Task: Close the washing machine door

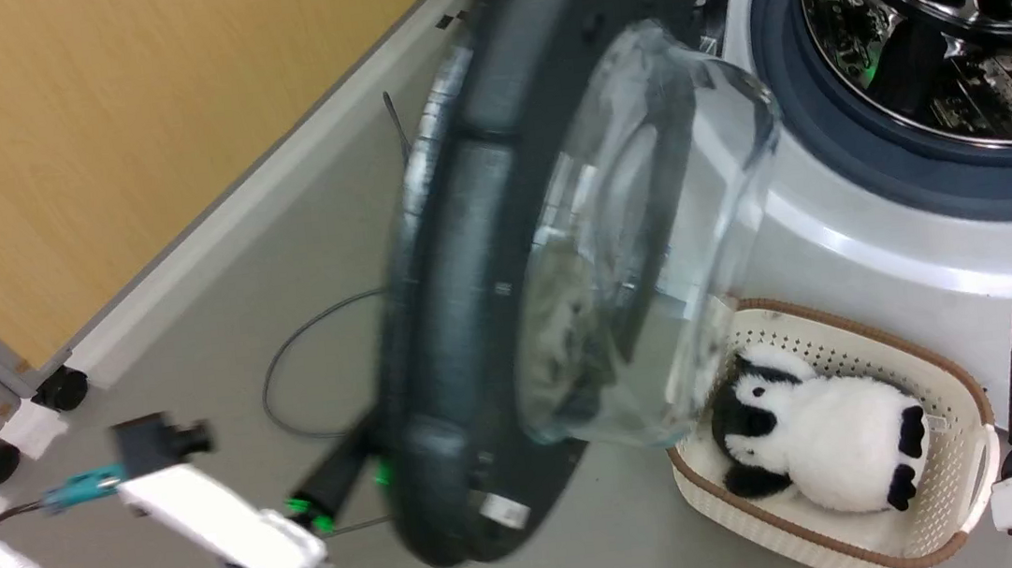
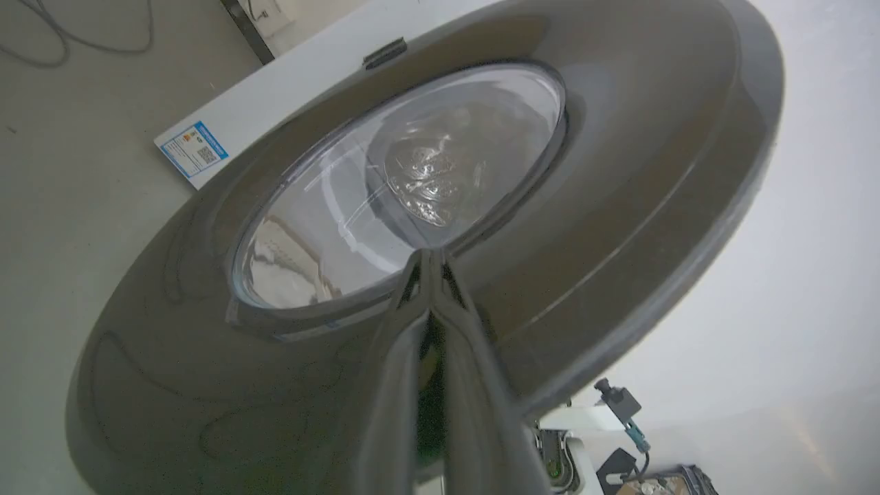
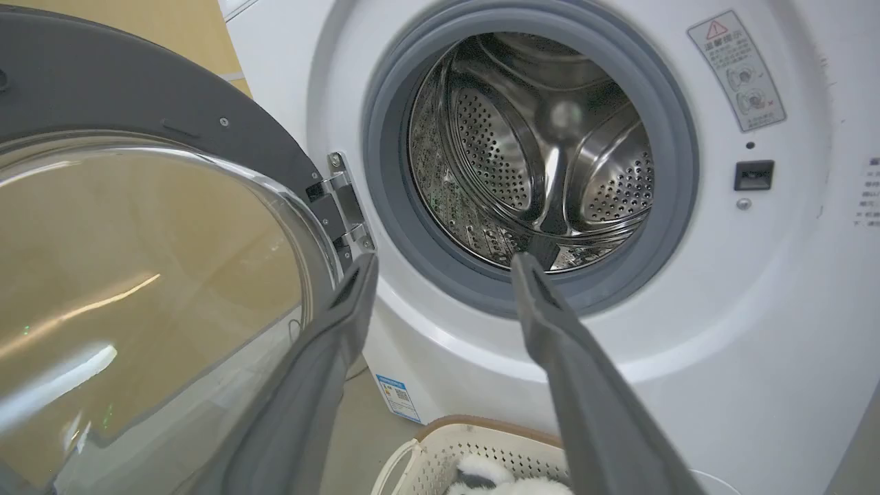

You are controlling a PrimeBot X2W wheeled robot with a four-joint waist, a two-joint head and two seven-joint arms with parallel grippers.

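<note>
You face the big round glossy black door [image 1: 463, 326] with its bulging clear glass bowl, standing half open before the white front-loading washing machine [image 1: 888, 253]; its steel drum mouth [image 3: 543, 151] stands unblocked; a cream perforated plastic basket [image 1: 959, 387] with a plush toy [image 1: 824, 448] sits on the floor under the bowl; a grey cable [image 1: 289, 363] loops left of the door.

L jaws shut, tips at door [image 2: 653, 172].

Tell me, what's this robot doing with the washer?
Its job is to close the washing machine door, which stands about half open. The left gripper, fingers shut together, has its tips at the door's outer face, apparently pushing. The right gripper hangs open and empty before the steel drum. A basket with a panda toy sits on the floor below.
</note>
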